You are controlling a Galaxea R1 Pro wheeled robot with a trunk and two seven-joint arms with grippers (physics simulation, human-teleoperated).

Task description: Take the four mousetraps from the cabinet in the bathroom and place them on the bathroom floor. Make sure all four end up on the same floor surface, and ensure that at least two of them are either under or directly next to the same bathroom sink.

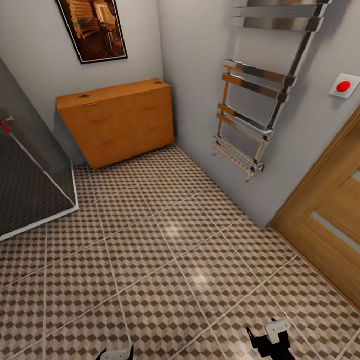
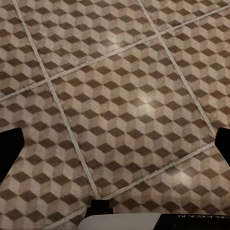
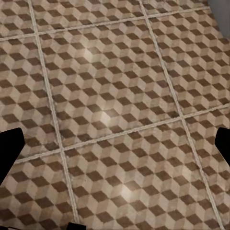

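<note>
From the head view, the cabinet [image 1: 117,122] stands against the far wall in the room's corner, drawers closed, with tiny dark items on its top, too small to tell. The bathroom floor [image 1: 168,264] spreads between it and the robot. A towel rail [image 1: 265,87] hangs on the right wall beside a wooden door [image 1: 339,220]; a glass shower enclosure [image 1: 23,181] stands left. The left gripper [image 1: 115,359] and right gripper [image 1: 273,337] peek in at the bottom edge.

In the left wrist view, dark fingertips [image 2: 9,153] sit wide apart over tiles.

In the right wrist view, fingertips [image 3: 9,151] are likewise spread, nothing between.
</note>
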